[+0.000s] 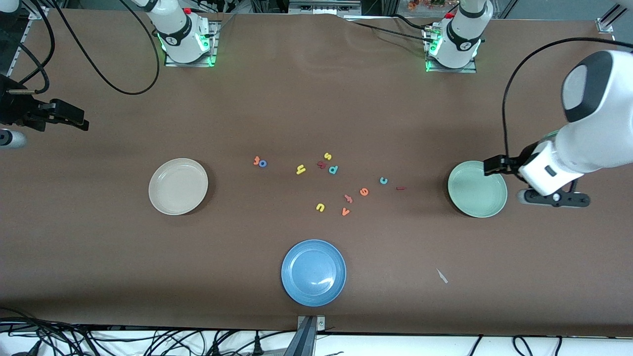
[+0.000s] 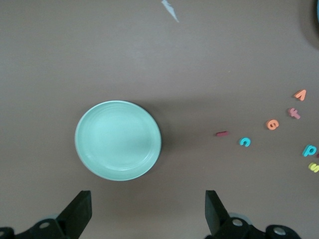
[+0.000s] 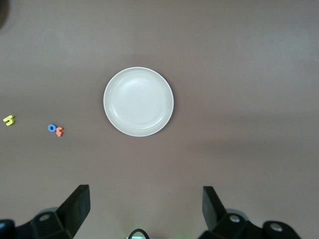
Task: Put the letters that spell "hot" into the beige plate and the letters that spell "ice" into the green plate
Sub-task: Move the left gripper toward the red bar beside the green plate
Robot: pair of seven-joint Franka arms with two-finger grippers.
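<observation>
Beige plate (image 1: 178,186) and green plate (image 1: 477,189) are both sitting empty, so I am judging nothing sorted yet. The h (image 1: 300,169), o (image 1: 263,163) and t (image 1: 256,160), plus the i (image 1: 401,188), c (image 1: 384,180) and e (image 1: 364,192), are lying loose on the brown table between the two plates. I am holding my left gripper (image 2: 147,211) over the table beside the green plate and my right gripper (image 3: 144,209) high over the right arm's end of the table, both spread wide and gripping nothing.

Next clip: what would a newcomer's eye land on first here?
Three plates ring a scatter of small foam letters at mid-table: the beige plate toward the right arm's end, the green plate toward the left arm's end, a blue plate nearest the front camera. All three plates hold nothing.
</observation>
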